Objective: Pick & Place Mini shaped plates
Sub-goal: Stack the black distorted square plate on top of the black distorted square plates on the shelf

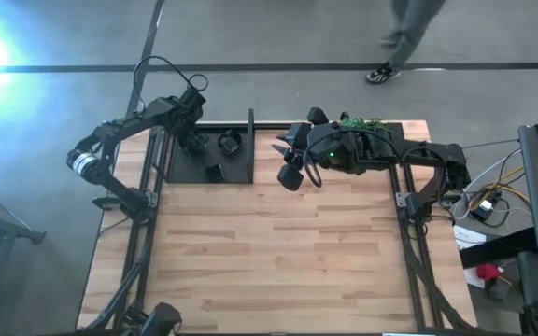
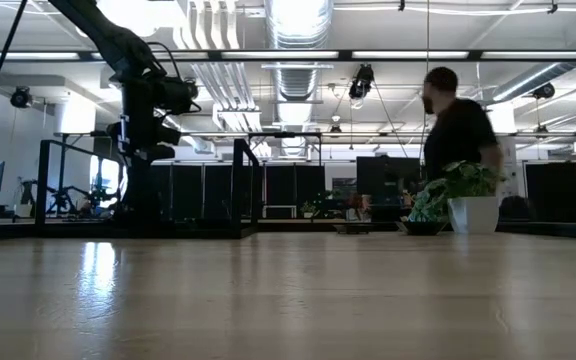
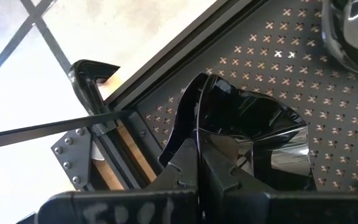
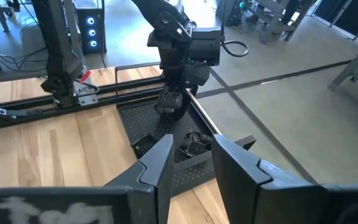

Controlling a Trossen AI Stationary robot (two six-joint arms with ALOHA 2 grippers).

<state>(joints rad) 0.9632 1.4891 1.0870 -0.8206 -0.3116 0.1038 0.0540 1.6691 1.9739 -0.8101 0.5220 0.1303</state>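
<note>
1. High view. My left gripper (image 1: 195,140) sits over the far-left corner of the black perforated tray (image 1: 180,170), which lies at the far-left of the desk (image 1: 278,252). Two mini plates lie loose on the tray: a rounded one (image 1: 229,142) near the far edge and a square one (image 1: 214,173) near the near edge. My right gripper (image 1: 292,166) hangs over the desk just right of the tray's upright end wall (image 1: 250,145). The left arm is the nearer one to the tray's contents.

2. Low view. The left arm's wrist (image 2: 148,110) stands above the tray at the far left. The potted plant (image 2: 460,195) stands far right, with a person (image 2: 458,130) behind it. The held plate cannot be made out here.

3. Left wrist view. My left jaws are narrowed right down, pinching the rim of a glossy leaf-shaped plate (image 3: 247,134). The plate extends off to the right of the jaws, long axis slanting across them, over the perforated floor. Whether it touches the floor I cannot tell. The rim of a rounded plate (image 3: 353,28) shows farther ahead.

4. Right wrist view. My right jaws stand part open with nothing between them, aimed at the tray. The square plate (image 4: 143,145) and another plate (image 4: 194,142) lie just ahead; the left gripper (image 4: 169,102) hangs beyond.
</note>
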